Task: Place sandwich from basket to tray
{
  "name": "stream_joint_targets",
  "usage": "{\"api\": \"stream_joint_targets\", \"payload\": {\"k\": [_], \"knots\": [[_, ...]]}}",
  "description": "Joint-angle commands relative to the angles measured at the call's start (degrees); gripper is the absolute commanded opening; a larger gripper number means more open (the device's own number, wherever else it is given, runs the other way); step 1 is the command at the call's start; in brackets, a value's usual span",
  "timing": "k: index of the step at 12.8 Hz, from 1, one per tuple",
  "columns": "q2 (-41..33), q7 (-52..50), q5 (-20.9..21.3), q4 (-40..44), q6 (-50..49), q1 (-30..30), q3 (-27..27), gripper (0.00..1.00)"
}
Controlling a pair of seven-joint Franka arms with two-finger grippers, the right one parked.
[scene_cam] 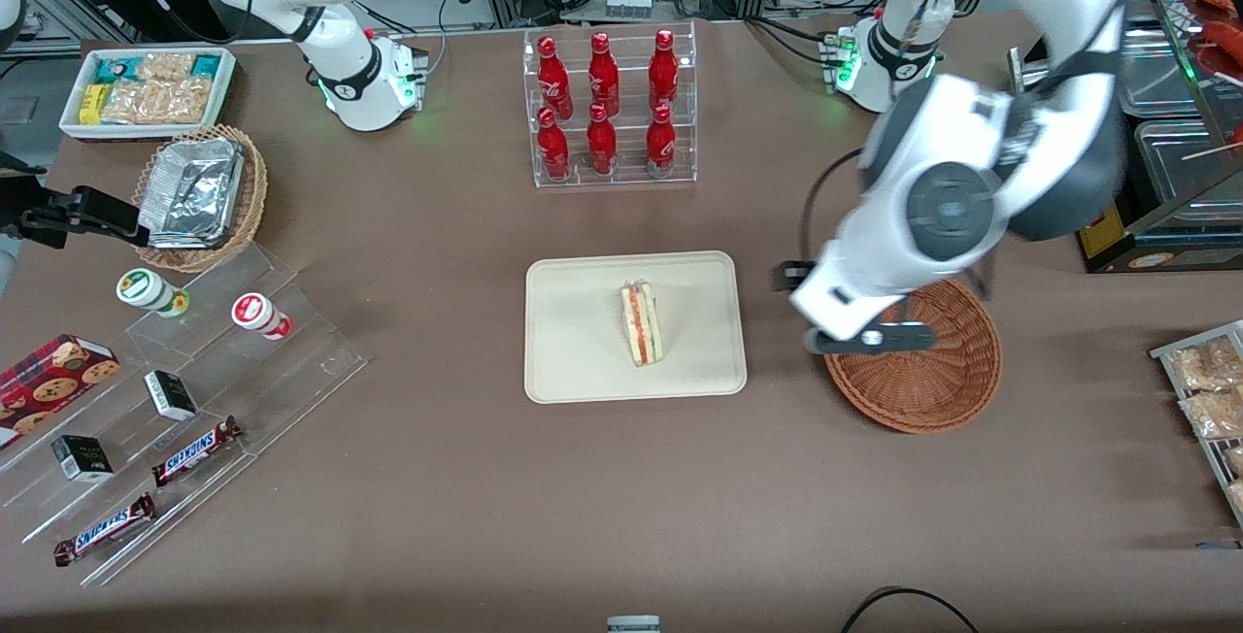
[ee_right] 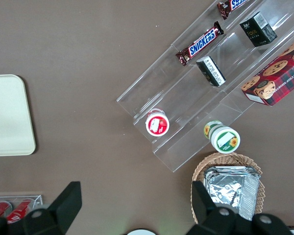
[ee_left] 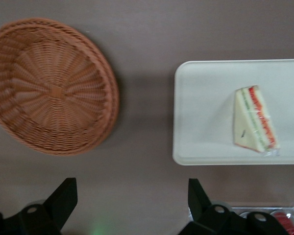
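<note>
On the tray [scene_cam: 583, 342], front view: sandwich [scene_cam: 641, 324] lies near its middle; gripper [scene_cam: 867, 339] hangs over the basket [scene_cam: 932, 390] edge nearest the tray. Left wrist view: gripper fingers [ee_left: 63, 198] wide apart, holding nothing, above bare counter [ee_left: 147, 161] between basket [ee_left: 51, 85] and tray [ee_left: 206, 112].

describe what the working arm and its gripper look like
The arm has glossy white shells with dark grey round joint caps, a black cable looping beside it, and green lights at its base. Its gripper, above the table between basket and tray, is black with two wedge-shaped fingers, open.
</note>
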Motion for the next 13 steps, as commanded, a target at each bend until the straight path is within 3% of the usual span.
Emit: {"api": "stream_joint_targets", "payload": {"k": [1, 9, 12, 13], "knots": [[-7.6, 5.3, 0.1, -8.5, 0.4, 4.5, -0.5, 1.00], [-11.2, 15.6, 0.1, -9.5, -1.5, 13.6, -1.2, 1.00], [-15.0, 20.4, 0.1, -10.4, -2.2, 14.4, -0.8, 1.00], [-15.8, 22.7, 0.1, -10.5, -2.5, 18.0, -1.8, 1.00]]}}
